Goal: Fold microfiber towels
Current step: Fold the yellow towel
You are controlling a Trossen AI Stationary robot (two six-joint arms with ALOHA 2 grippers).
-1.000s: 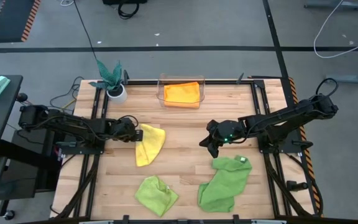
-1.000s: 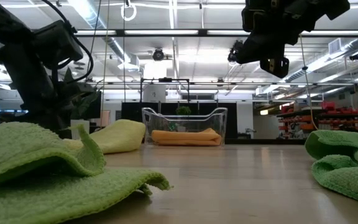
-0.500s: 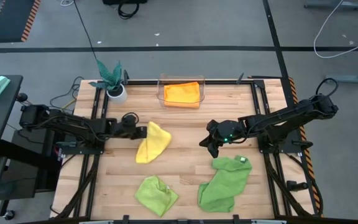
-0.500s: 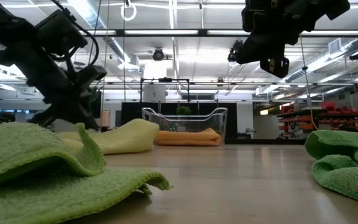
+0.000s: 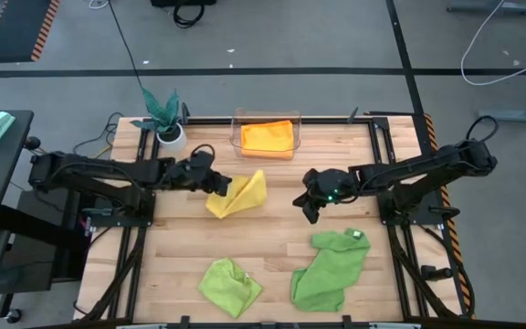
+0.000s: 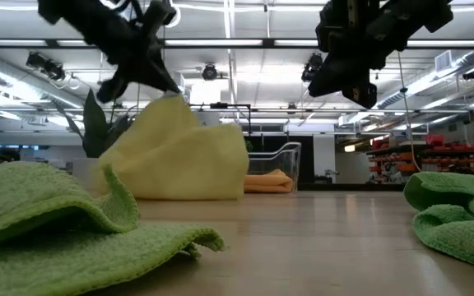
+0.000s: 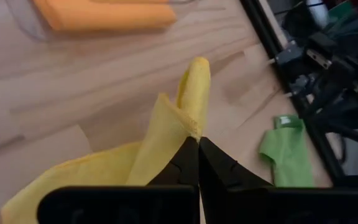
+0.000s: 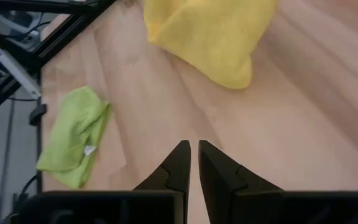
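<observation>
No text, label, brand, number or sign can be read anywhere.

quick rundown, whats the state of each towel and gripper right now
yellow towel: pinched at an edge, partly lifted
orange towel: folded, in the clear bin
lime green towel: crumpled on the table
mid-green towel: crumpled, untouched
left gripper: shut on the yellow towel
right gripper: holding nothing, above the table

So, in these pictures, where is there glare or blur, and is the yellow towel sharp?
Low view: bright ceiling lights glare behind the dark arms, and the near lime green towel looks soft. High view: even light, and the yellow towel is clear. Left wrist view: the yellow towel is sharp at the left gripper, which is shut on it.
</observation>
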